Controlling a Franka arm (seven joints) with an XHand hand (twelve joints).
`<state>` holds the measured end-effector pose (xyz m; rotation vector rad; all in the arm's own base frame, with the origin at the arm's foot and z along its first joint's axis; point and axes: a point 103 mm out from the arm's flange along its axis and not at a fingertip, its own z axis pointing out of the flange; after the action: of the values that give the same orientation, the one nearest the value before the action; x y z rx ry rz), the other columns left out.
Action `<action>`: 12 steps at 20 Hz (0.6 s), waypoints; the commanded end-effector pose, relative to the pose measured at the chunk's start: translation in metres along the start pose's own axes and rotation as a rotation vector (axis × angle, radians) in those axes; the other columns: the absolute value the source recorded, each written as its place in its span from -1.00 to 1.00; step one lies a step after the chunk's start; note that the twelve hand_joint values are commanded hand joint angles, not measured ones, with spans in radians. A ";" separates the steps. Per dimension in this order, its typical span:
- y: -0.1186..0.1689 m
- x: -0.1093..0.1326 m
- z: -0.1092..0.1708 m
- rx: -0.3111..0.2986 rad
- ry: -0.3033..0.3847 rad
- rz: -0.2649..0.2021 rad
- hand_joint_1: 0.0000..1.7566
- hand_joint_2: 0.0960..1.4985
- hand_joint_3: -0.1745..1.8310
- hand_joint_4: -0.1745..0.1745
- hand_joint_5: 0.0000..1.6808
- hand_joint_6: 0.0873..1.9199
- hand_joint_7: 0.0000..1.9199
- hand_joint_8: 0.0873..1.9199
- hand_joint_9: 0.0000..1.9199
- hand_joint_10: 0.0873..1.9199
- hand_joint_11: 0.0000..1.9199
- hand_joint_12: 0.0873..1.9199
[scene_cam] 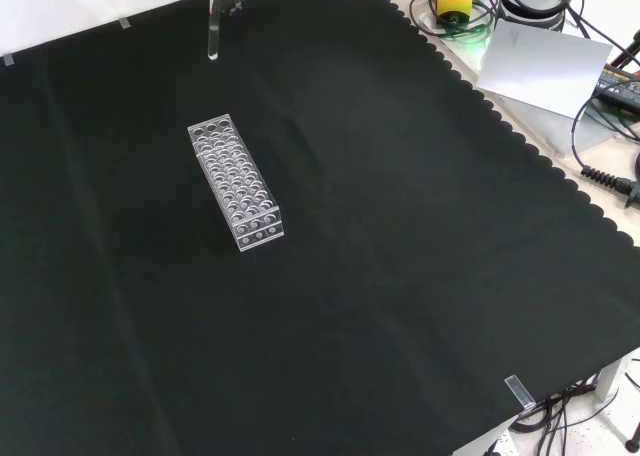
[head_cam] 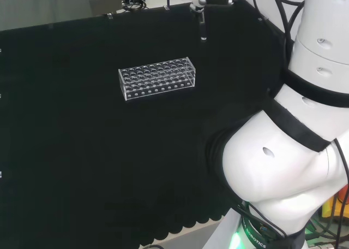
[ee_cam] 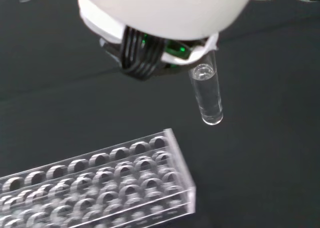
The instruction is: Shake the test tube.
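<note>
The tube [ee_cam: 207,96] hangs upright from the robot hand [ee_cam: 150,53], which grasps its top end; its round bottom points down, clear of the cloth. In the front view the tube [scene_cam: 213,28] is held above and beyond the rack's [scene_cam: 235,181] far end, apart from it. In the head view the robot hand [head_cam: 203,3] reaches down at the desk's [head_cam: 65,150] far edge, right of the rack [head_cam: 157,78]. Black cloth covers the desk; cables lie past its scalloped edge.

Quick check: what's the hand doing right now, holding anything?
Hand: shut on the test tube, held upright in the air above the cloth, clear of the rack.
</note>
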<state>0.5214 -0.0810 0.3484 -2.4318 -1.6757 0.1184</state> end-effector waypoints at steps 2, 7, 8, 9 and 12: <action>-0.012 0.076 0.006 0.023 0.069 -0.157 0.42 -0.37 -0.07 -1.00 0.78 -0.79 0.94 -0.68 0.78 -0.66 0.25 0.04; -0.026 0.128 0.007 0.042 0.107 -0.263 0.42 -0.37 -0.07 -1.00 0.78 -0.79 0.94 -0.68 0.78 -0.66 0.25 0.04; -0.028 0.136 0.008 0.044 0.112 -0.281 0.42 -0.37 -0.07 -1.00 0.78 -0.79 0.94 -0.68 0.78 -0.66 0.25 0.04; -0.031 0.143 0.008 0.046 0.117 -0.299 0.42 -0.38 -0.07 -1.00 0.78 -0.79 0.94 -0.68 0.78 -0.66 0.25 0.04; -0.034 0.155 0.008 0.048 0.119 -0.330 0.42 -0.38 -0.07 -1.00 0.78 -0.79 0.94 -0.68 0.78 -0.66 0.25 0.04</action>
<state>0.5423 0.0486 0.3520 -2.1269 -1.9030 -0.0168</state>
